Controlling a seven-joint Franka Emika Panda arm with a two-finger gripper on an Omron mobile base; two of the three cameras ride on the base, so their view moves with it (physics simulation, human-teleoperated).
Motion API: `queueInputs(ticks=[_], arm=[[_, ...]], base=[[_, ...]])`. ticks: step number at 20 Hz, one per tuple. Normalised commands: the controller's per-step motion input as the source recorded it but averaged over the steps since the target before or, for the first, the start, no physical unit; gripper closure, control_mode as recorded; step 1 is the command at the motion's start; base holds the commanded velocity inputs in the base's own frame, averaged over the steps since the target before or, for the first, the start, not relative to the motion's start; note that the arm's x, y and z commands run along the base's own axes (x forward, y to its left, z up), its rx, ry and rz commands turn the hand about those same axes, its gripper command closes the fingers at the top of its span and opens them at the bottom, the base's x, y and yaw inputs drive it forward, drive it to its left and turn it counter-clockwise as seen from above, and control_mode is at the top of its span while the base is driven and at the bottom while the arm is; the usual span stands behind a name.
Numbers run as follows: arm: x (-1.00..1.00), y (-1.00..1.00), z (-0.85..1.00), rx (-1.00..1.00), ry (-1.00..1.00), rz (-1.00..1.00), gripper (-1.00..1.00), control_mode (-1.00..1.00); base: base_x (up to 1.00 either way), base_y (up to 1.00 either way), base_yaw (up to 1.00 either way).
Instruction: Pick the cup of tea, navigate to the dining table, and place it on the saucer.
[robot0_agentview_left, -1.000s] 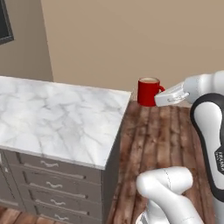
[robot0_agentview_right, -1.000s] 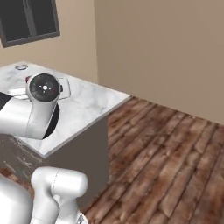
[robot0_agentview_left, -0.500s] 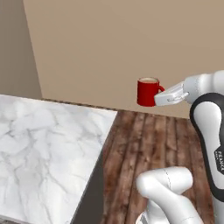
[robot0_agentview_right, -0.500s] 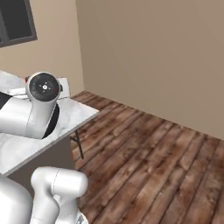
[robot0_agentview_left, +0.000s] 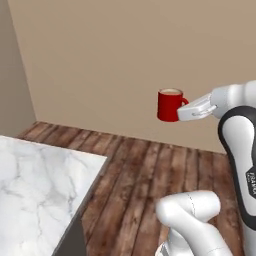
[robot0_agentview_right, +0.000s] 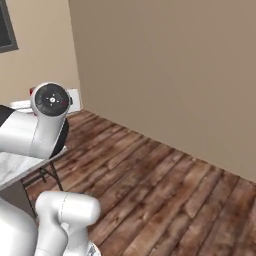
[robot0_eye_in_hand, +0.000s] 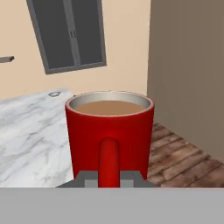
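Arm rises at the 3 o'clock edge of the left base view, its white forearm reaching level toward 9 o'clock, where the gripper (robot0_agentview_left: 186, 109) is clamped on the handle of the cup of tea (robot0_agentview_left: 169, 104). That red cup hangs in mid-air, well above the wooden floor (robot0_agentview_left: 150, 175), in front of the tan wall (robot0_agentview_left: 115, 60). It stands upright, long axis vertical, rim toward 12 o'clock, light brown tea level inside, handle turned toward 3 o'clock into the gripper. In the hand view the handle (robot0_eye_in_hand: 109, 162) faces the camera at 6 o'clock, with a marble top (robot0_eye_in_hand: 30, 131) at 9 o'clock behind the cup and a dark window (robot0_eye_in_hand: 70, 35) at 11 o'clock.
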Motion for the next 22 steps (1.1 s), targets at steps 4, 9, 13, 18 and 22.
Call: queueInputs(ticks=[4, 9, 13, 18, 22], arm=[[0.00, 0.00, 0.00, 0.00, 0.00, 0.00, 1.00, 1.00], [0.00, 0.00, 0.00, 0.00, 0.00, 0.00, 1.00, 1.00], [0.00, 0.00, 0.00, 0.00, 0.00, 0.00, 1.00, 1.00], [0.00, 0.00, 0.00, 0.00, 0.00, 0.00, 1.00, 1.00], [0.00, 0.00, 0.00, 0.00, 0.00, 0.00, 1.00, 1.00]], base=[[1.00, -0.74, 0.38], [1.00, -0.63, 0.54], [1.00, -0.67, 0.55], [1.00, -0.65, 0.55], [1.00, -0.48, 0.62]])
